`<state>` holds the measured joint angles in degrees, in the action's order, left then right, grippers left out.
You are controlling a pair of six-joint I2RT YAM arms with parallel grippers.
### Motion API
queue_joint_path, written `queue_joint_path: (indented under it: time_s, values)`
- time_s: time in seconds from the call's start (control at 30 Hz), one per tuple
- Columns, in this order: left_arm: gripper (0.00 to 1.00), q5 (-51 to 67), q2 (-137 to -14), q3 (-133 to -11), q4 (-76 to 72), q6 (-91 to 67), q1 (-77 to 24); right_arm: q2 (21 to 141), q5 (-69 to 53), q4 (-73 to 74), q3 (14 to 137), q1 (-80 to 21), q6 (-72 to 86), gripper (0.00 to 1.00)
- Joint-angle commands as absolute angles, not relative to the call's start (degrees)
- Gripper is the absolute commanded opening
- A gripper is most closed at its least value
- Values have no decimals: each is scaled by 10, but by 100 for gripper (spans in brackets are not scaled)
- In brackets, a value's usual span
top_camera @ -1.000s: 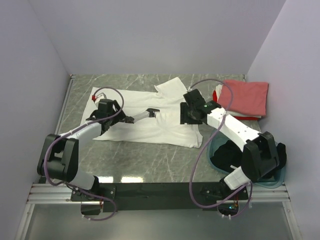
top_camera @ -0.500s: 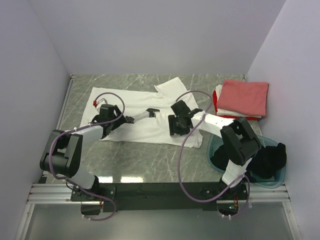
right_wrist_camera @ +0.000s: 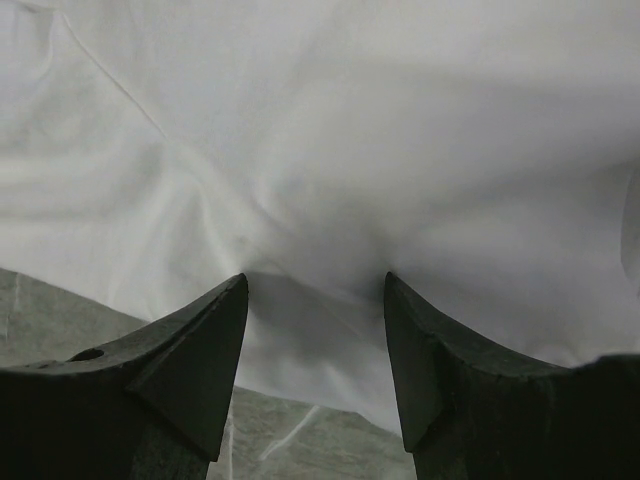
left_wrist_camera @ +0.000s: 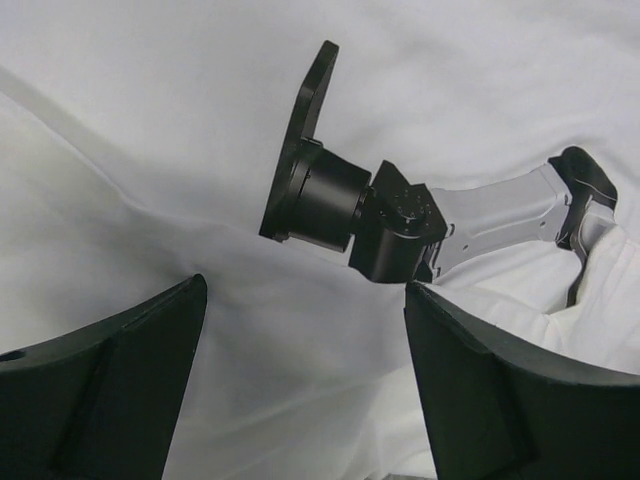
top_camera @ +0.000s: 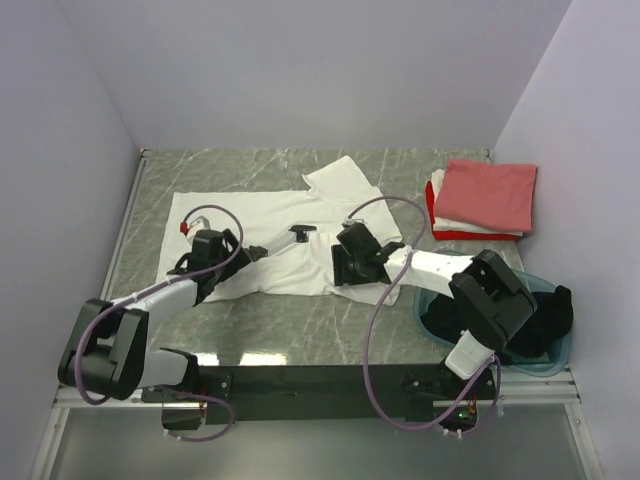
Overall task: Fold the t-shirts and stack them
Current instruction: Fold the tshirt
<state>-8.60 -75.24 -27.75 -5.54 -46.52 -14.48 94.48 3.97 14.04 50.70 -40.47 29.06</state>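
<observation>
A large white t-shirt (top_camera: 250, 215) lies spread across the marble table, with its dark graphic (top_camera: 292, 236) near the middle. The graphic also shows in the left wrist view (left_wrist_camera: 390, 215). My left gripper (top_camera: 226, 252) is open and low over the shirt's left half, with its fingers wide apart on white cloth (left_wrist_camera: 305, 290). My right gripper (top_camera: 346, 262) is open at the shirt's near hem. Its fingertips press on cloth that bunches between them (right_wrist_camera: 315, 278). A folded stack at the back right has a salmon-pink shirt (top_camera: 492, 190) on top of white and red ones (top_camera: 432, 208). A black shirt (top_camera: 545, 315) lies in the tub.
The translucent teal tub (top_camera: 530, 366) stands at the near right under the right arm's upper links. Lilac walls close in the left, back and right sides. Bare marble table (top_camera: 300, 330) runs between the shirt's near hem and the arm bases.
The white shirt has slid toward the near edge and to the left. Both grippers have come nearer with it. The right gripper has moved left and toward me from the shirt's right side.
</observation>
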Motion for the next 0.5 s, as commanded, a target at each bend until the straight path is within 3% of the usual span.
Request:
queue_joint_path:
  time_s: [0.0,0.47]
  values:
    - [87,-67,-717,-253,-5,-492,-149,945,20,209,440,-431,337,64]
    - [88,-91,-508,-200,141,-511,-150,842,41,250,364,-481,396,65]
